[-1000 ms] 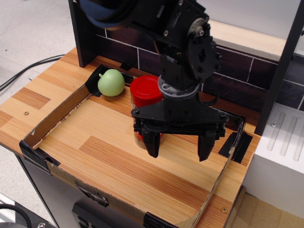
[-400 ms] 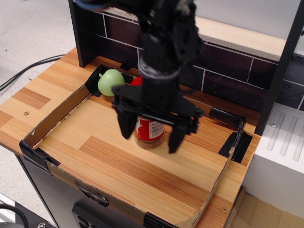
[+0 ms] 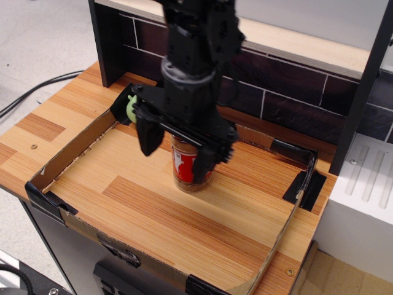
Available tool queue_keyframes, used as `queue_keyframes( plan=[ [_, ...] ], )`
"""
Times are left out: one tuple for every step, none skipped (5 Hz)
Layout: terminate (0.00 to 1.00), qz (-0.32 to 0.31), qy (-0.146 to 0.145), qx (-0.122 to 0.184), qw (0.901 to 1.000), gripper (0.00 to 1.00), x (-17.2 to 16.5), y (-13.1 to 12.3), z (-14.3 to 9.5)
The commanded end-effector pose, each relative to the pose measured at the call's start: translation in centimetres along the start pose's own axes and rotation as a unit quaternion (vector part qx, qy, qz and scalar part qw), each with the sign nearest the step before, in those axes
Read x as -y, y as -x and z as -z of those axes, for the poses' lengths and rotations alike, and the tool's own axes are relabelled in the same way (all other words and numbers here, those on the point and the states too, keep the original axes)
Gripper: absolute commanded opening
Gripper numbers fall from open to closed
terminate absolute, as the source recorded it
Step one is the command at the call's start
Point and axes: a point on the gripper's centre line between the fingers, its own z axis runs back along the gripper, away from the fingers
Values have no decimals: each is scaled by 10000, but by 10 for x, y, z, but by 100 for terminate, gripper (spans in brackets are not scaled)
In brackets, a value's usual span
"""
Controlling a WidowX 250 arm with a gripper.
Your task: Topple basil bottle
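Basil bottle [image 3: 190,172] is what you want to watch: it stands upright on the table [image 3: 153,215], roughly midway between the left and right edges and closer to the back edge than the front. You see its red-and-white label and the brownish contents at its base; its cap is hidden behind the arm. Your gripper [image 3: 175,150] hangs right over it with the jaws spread wide. One finger [image 3: 148,136] sits to the left of the bottle with a gap between them, while the other finger [image 3: 204,165] overlaps the bottle's right side, and you cannot tell from this view whether it touches. Nothing is clamped between the jaws.

Behind the arm, toward the back left corner, a green round fruit [image 3: 131,108] peeks out, mostly covered. A low cardboard wall [image 3: 67,150] held by black tape [image 3: 305,186] runs round the working area of the table. At the back edge you have a dark tiled panel [image 3: 288,101], and past the right edge stands a white block [image 3: 362,209].
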Motion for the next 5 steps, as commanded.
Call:
queue_keyframes(
  plan=[
    [0, -14, -41, 442, 9990, 100, -10, -19, -16],
    [0, 36, 128, 484, 9987, 100, -14, -25, -22],
    [0, 225, 362, 302, 9986, 100, -13, -31, -22],
    [0, 206, 372, 334, 9985, 100, -11, -37, -23],
    [0, 208, 376, 364, 9984, 100, -10, -41, -19]
  ],
)
